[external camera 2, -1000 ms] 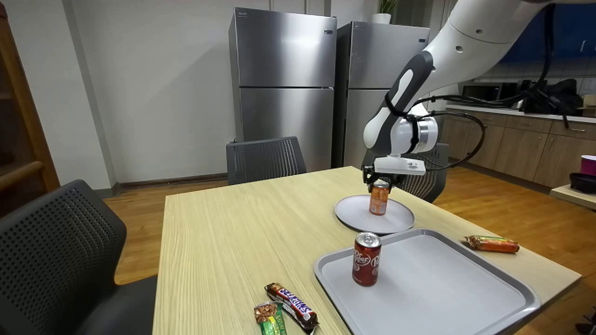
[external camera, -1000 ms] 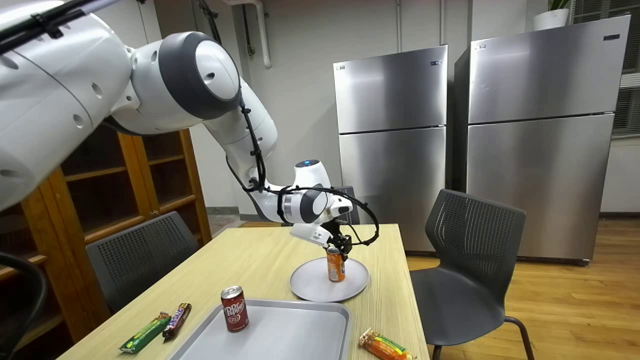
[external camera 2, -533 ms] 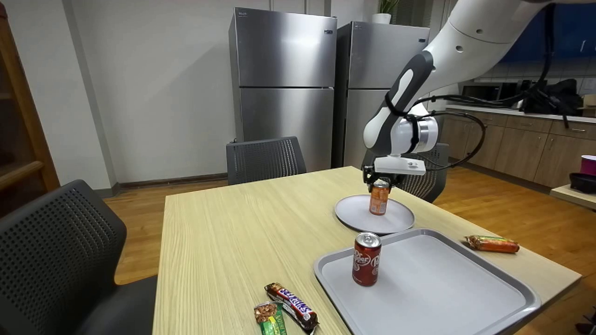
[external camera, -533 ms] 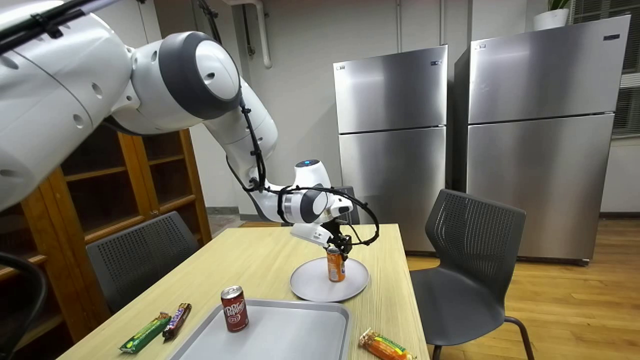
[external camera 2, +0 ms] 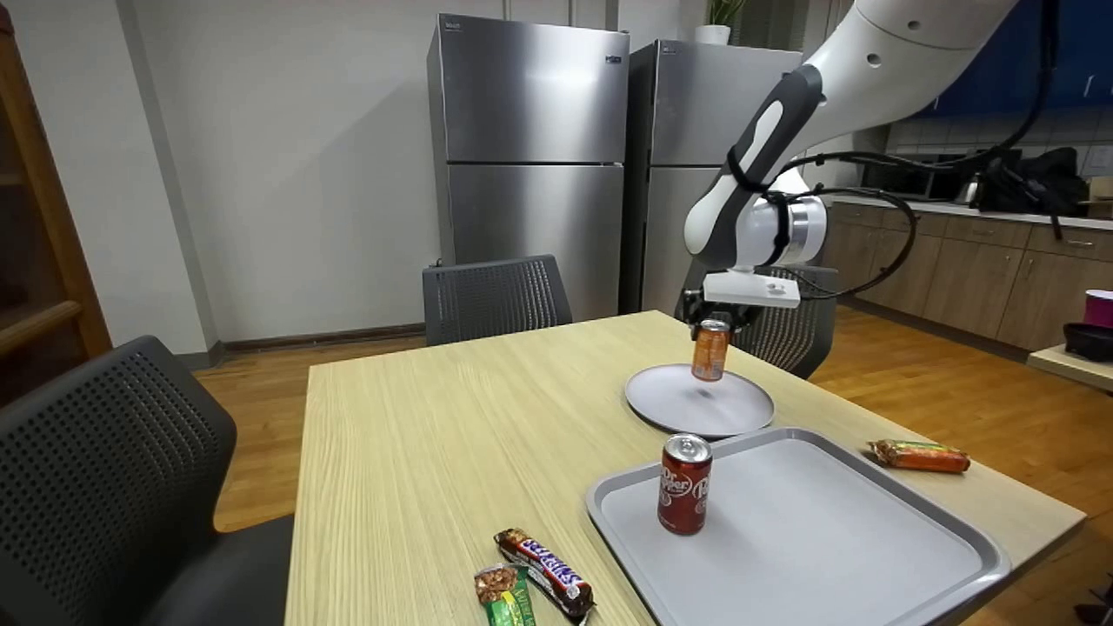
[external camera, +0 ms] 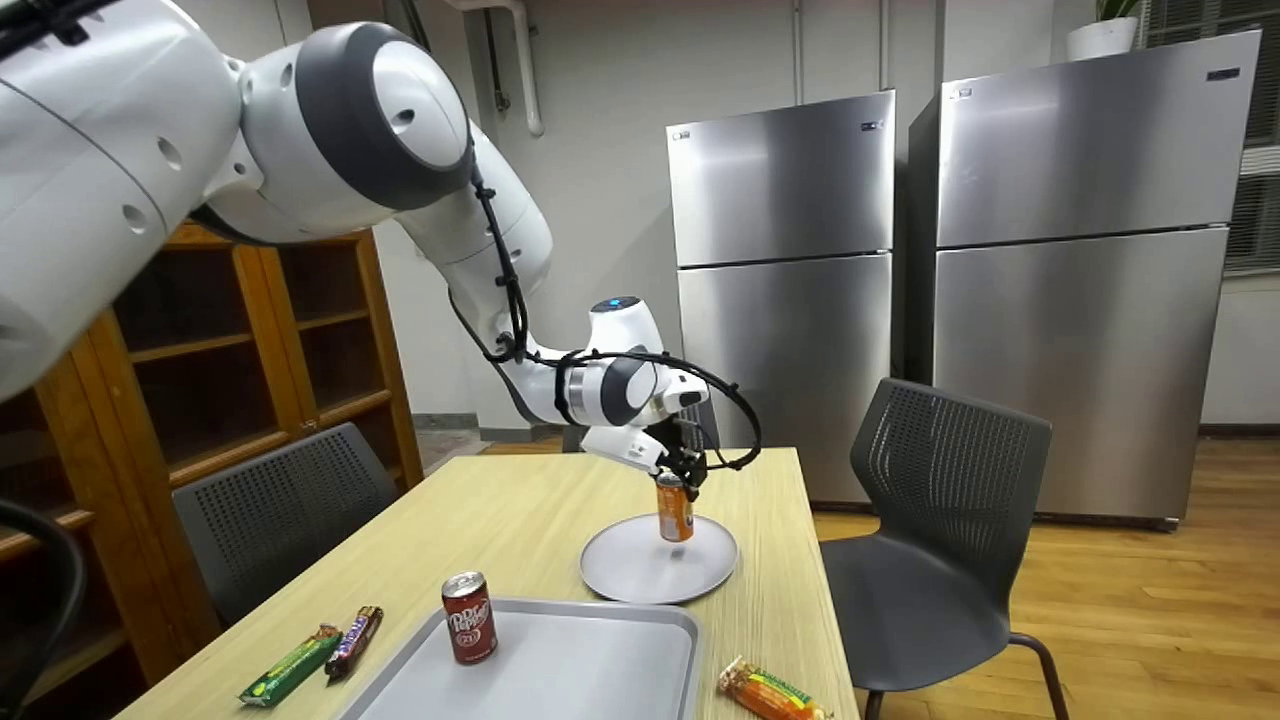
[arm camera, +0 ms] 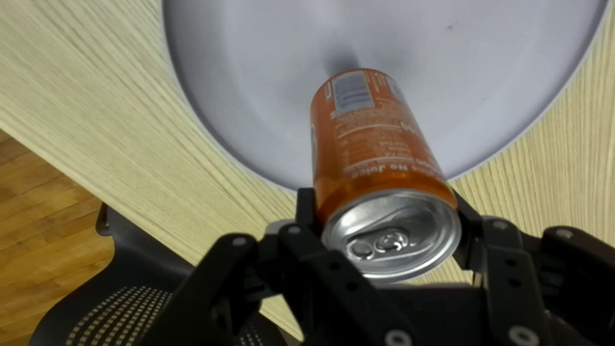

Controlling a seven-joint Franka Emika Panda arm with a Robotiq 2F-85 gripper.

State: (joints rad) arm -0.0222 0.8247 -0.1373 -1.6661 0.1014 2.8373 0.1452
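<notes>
Lifted in jaws: one orange can (arm camera: 379, 149), off one plate (external camera 2: 674, 402).

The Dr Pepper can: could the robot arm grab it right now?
Probably not: its jaws are closed around the orange can, up above the plate. Nothing seems to block the Dr Pepper can on the tray, though.

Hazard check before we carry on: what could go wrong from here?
Slip: the hand grips the orange can only near its top, with the can hanging clear of the plate; it might drop and tip.

Knock: the red can stands upright on the tray nearby; a low sweep that way could topple it.
</notes>
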